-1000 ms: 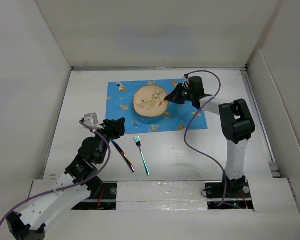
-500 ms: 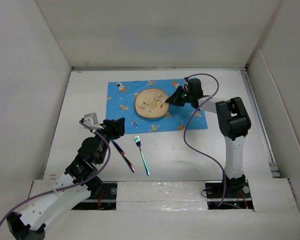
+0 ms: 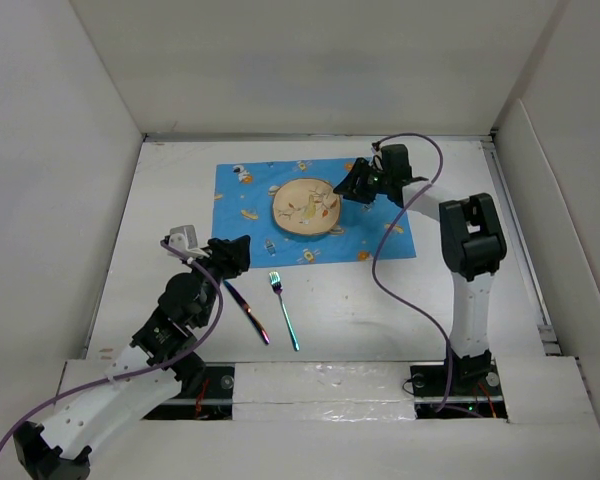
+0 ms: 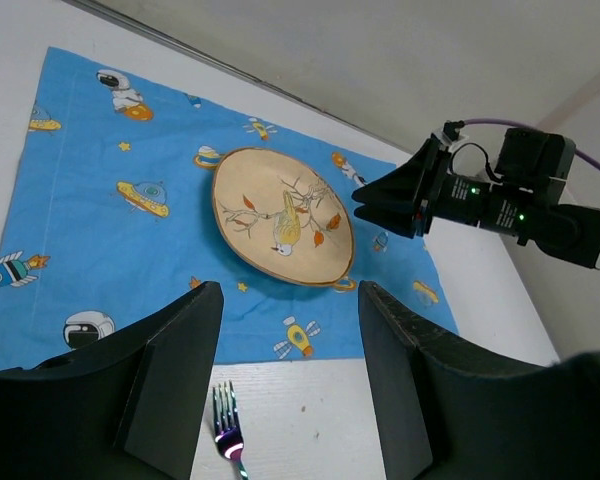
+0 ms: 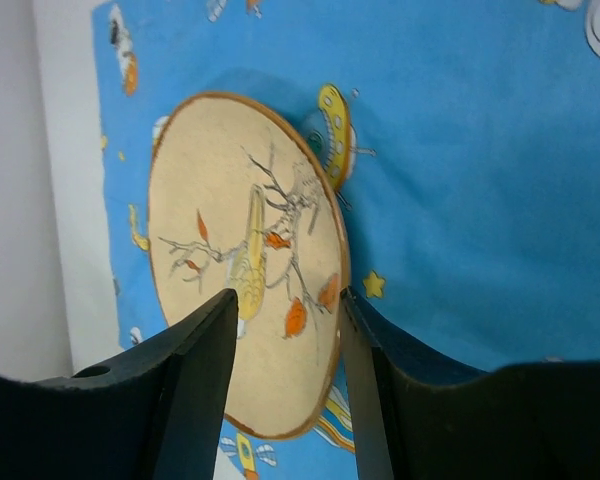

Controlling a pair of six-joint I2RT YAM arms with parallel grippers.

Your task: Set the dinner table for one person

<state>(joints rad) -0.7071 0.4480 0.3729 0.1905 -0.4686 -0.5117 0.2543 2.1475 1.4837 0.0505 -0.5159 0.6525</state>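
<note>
A round tan plate (image 3: 305, 206) painted with a bird and a branch lies on the blue astronaut placemat (image 3: 380, 235), which is on the white dinner table (image 3: 400, 300). My right gripper (image 3: 348, 188) is just off the plate's right rim. In the right wrist view the right gripper (image 5: 285, 297) is open, with the plate (image 5: 220, 230) seen between its fingers. My left gripper (image 3: 238, 250) is open and empty over the table's near left. An iridescent knife (image 3: 246, 311) and fork (image 3: 285, 311) lie side by side in front of the placemat. The fork (image 4: 225, 420) shows between the left fingers.
White wall panels border the table at the left, back and right. The right arm's purple cable (image 3: 380, 260) hangs over the placemat's right edge. The left wrist view shows the right gripper (image 4: 365, 197) beside the plate (image 4: 280, 215).
The plate has gone down onto the placemat and looks smaller. My right gripper has let go of it and drawn back a little to the far right. The left arm has not moved.
</note>
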